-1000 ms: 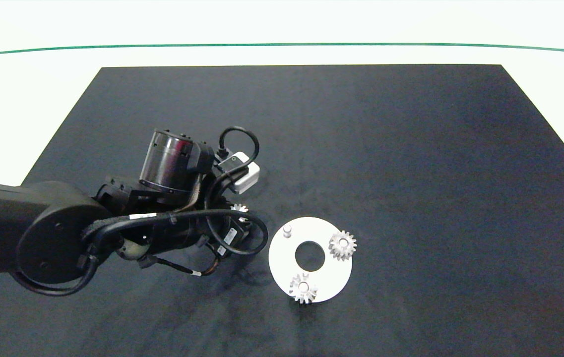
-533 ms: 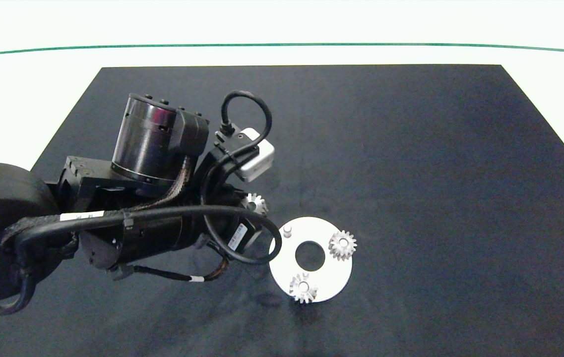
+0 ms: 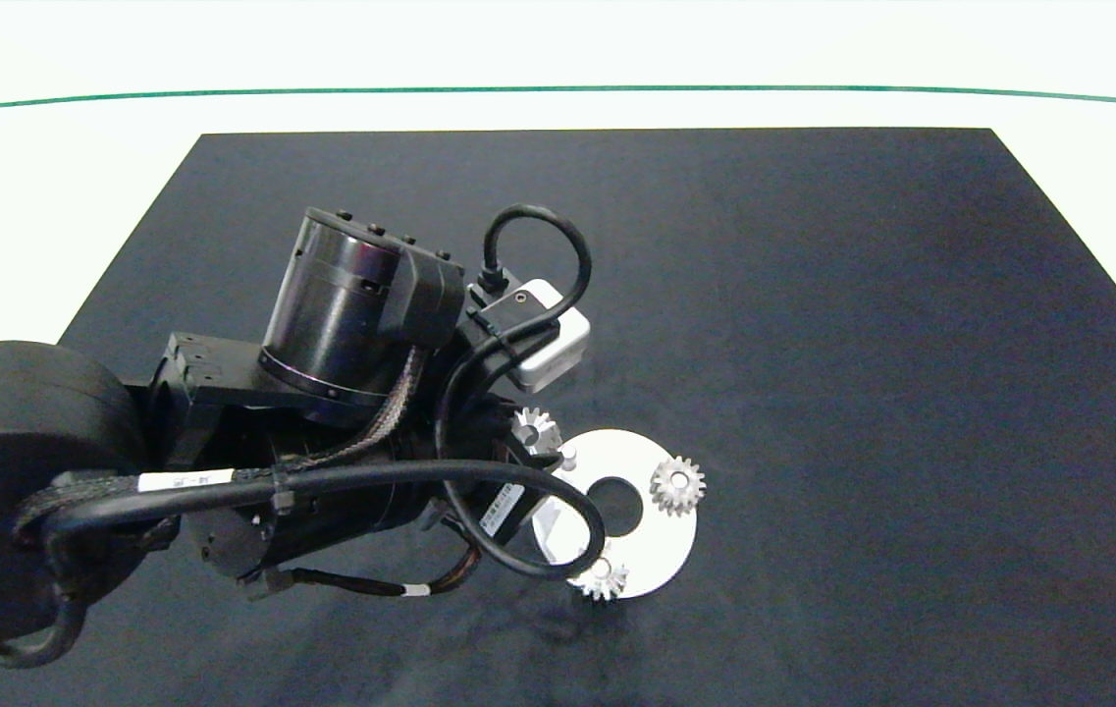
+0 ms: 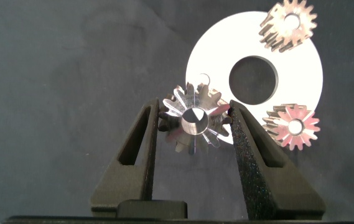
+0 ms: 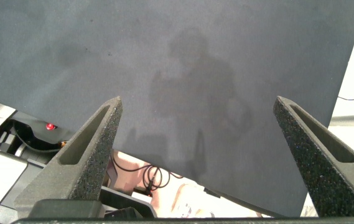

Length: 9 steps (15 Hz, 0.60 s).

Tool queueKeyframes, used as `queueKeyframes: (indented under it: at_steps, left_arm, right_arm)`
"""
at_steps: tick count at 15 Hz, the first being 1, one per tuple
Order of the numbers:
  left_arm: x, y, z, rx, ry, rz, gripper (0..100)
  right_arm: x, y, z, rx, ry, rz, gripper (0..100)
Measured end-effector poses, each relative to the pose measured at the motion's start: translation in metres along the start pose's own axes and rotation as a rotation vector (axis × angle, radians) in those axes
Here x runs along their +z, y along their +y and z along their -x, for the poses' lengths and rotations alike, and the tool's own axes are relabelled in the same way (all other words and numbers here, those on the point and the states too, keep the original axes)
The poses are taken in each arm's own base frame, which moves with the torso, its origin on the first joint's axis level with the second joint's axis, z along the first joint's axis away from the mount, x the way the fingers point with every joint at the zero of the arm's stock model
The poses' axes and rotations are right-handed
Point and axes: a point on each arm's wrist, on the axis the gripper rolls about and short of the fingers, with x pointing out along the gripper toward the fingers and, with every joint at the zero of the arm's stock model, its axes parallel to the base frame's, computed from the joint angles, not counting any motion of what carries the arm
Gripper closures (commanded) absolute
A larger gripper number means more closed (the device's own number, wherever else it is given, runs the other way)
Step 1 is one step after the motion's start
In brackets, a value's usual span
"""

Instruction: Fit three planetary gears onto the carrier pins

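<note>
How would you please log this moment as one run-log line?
left gripper: shut on third gear, near bare pin | two gears seated on white disc | right gripper: open, away from the parts

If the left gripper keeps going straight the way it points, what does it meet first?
Probably the bare carrier pin on the white disc, just beyond the gear held by the left gripper; depth unclear.

The disc (image 3: 661, 550) lies lower centre of the frame on the surface (image 3: 813, 295), carrying 2 gears (image 3: 677, 485), with a 3rd gear (image 3: 536, 430) at its upper left.
</note>
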Motion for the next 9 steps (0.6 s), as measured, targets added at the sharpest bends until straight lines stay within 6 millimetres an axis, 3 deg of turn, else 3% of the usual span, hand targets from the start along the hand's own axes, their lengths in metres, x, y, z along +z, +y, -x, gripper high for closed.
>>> queueKeyframes:
  at_steps: [9]
  left_arm:
    - [0.016,-0.018,-0.016,-0.035,-0.001,-0.034,90]
  right_arm:
    - [-0.001,0.001,-0.001,0.001,0.005,0.002,0]
